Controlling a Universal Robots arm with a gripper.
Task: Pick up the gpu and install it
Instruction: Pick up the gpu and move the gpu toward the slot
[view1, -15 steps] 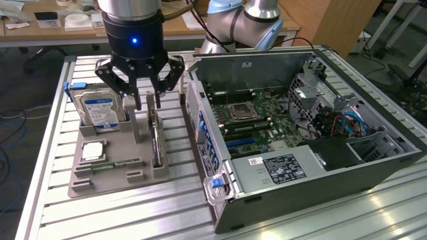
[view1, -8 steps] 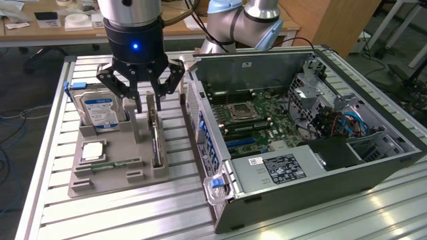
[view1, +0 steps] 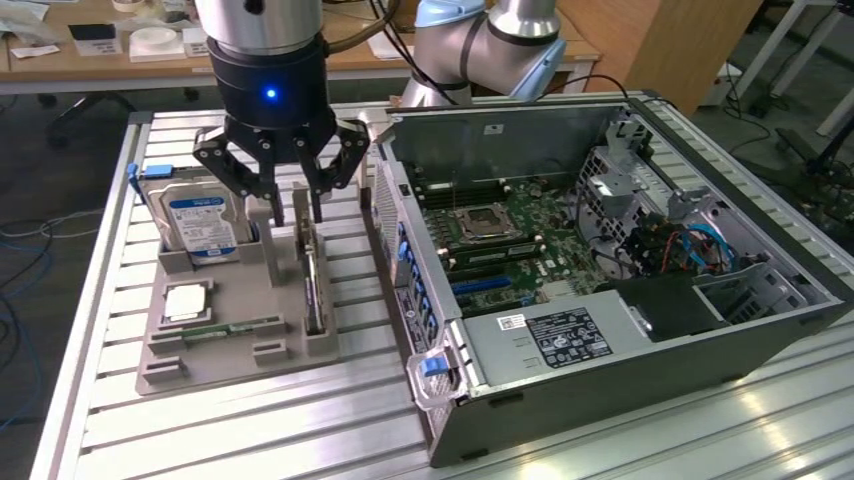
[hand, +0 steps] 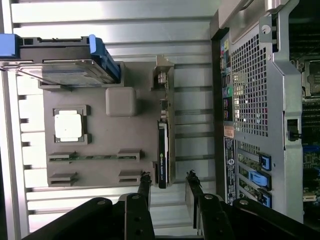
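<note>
The gpu (view1: 311, 275) stands on its edge in a slot of the grey parts tray (view1: 254, 365), a thin dark card with a silver bracket at its far end. My gripper (view1: 300, 212) hangs just above that far end, open, one finger on each side of the card's line. In the wrist view the gpu (hand: 163, 145) runs between the two black fingertips (hand: 145, 179) of the gripper (hand: 168, 179), which stand apart and hold nothing.
A blue-labelled hard drive (view1: 198, 220) stands in the tray close beside the gripper. A CPU (view1: 187, 300) and a RAM stick (view1: 220, 328) lie nearer the front. The open computer case (view1: 601, 260) lies close on the exterior view's right, motherboard (view1: 501, 250) exposed.
</note>
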